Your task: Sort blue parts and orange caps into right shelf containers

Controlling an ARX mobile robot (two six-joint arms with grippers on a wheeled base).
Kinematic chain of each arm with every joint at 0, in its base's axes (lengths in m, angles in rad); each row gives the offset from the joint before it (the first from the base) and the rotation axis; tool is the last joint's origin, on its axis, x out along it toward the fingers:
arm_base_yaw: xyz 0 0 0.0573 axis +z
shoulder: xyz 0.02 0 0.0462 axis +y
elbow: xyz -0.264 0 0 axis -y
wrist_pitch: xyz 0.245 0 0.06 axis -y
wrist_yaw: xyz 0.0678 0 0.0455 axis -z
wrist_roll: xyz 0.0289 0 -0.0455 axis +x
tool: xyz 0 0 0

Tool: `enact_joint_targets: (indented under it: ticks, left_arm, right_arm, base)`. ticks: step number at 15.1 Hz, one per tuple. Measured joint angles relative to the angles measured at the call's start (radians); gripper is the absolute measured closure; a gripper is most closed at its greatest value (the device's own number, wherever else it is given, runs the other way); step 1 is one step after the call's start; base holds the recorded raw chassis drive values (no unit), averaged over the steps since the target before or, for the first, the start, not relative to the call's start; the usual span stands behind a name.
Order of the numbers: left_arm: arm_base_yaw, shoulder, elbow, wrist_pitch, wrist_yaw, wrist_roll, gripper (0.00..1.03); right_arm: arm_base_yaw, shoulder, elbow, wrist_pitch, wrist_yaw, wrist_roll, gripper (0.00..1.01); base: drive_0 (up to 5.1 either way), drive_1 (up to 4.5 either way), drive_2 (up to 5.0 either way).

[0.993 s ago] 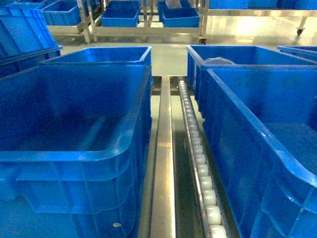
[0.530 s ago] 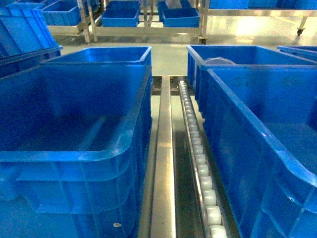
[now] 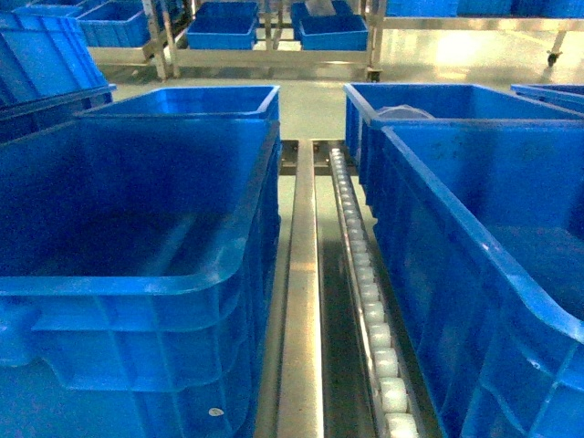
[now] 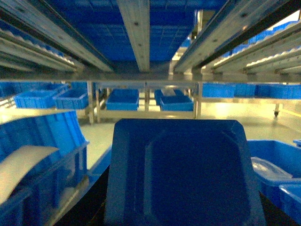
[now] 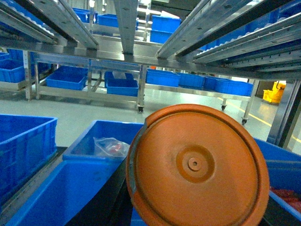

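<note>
A dark blue part [image 4: 183,174] with a recessed panel fills the lower middle of the left wrist view, held up close to the camera; it covers the left gripper's jaws. A round orange cap [image 5: 197,165] with a raised centre hub fills the lower right of the right wrist view, and a black finger [image 5: 99,200] shows beside it. Both pieces hang above blue crates. The right shelf containers [image 3: 429,173] stand right of the roller rail in the head view. Neither gripper shows in the head view.
A large blue crate [image 3: 137,287] stands left of the steel rail and white rollers [image 3: 365,274]. A far right crate [image 5: 84,141] holds a clear bag [image 5: 110,147]. Shelf rails [image 5: 127,23] run close overhead. More crates sit on racks behind.
</note>
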Motion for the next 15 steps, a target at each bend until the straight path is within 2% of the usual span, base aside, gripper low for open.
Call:
enact_joint_targets:
  ticks: [2, 3, 4, 5, 7, 8, 10, 11, 12, 14, 15]
  left_arm:
    - [0.002, 0.269, 0.131, -0.028, -0.014, -0.039, 0.60]
    - [0.002, 0.398, 0.156, -0.049, -0.018, -0.071, 0.49]
    - [0.001, 0.433, 0.148, -0.050, -0.016, -0.087, 0.39]
    - [0.000, 0.409, 0.143, -0.027, -0.005, -0.103, 0.26]
    - [0.001, 0.349, 0.142, -0.026, 0.016, -0.122, 0.08]
    - [0.002, 0.309, 0.120, -0.074, 0.026, -0.138, 0.05]
    - [0.002, 0.293, 0.088, -0.080, 0.035, -0.160, 0.05]
    - [0.002, 0.288, 0.087, -0.088, 0.021, -0.152, 0.08]
    - [0.007, 0.267, 0.064, -0.085, -0.010, -0.117, 0.17]
    - [0.027, 0.175, -0.034, -0.080, -0.008, -0.069, 0.37]
    - [0.053, 0.081, -0.121, -0.089, 0.010, -0.049, 0.62]
  right_arm:
    - [-0.006, 0.254, 0.121, 0.040, 0.008, 0.028, 0.57]
    - [-0.004, 0.383, 0.151, 0.023, 0.006, 0.049, 0.51]
    - [0.000, 0.435, 0.149, 0.013, 0.010, 0.051, 0.40]
    - [0.006, 0.435, 0.147, 0.024, 0.015, 0.052, 0.27]
    - [0.014, 0.402, 0.148, 0.039, 0.026, 0.051, 0.09]
    - [0.025, 0.383, 0.143, -0.008, 0.032, 0.051, 0.02]
    - [0.024, 0.376, 0.129, -0.015, 0.026, 0.051, 0.03]
    - [-0.007, 0.354, 0.115, -0.028, -0.072, 0.081, 0.12]
    - [-0.019, 0.320, 0.079, -0.024, -0.123, 0.106, 0.21]
    - [-0.024, 0.245, 0.006, -0.027, -0.146, 0.127, 0.40]
    - [-0.023, 0.151, -0.069, -0.050, -0.151, 0.133, 0.67]
  base:
    - [0.0, 0.00, 0.0]
    - [0.0, 0.00, 0.0]
    - [0.0, 0.00, 0.0]
    - [0.0, 0.00, 0.0]
    - [0.0, 0.00, 0.0]
    - [0.0, 0.00, 0.0]
    - [0.0, 0.00, 0.0]
    - [0.0, 0.00, 0.0]
    - [0.0, 0.00, 0.0]
    - [0.0, 0.00, 0.0]
    - [0.0, 0.00, 0.0]
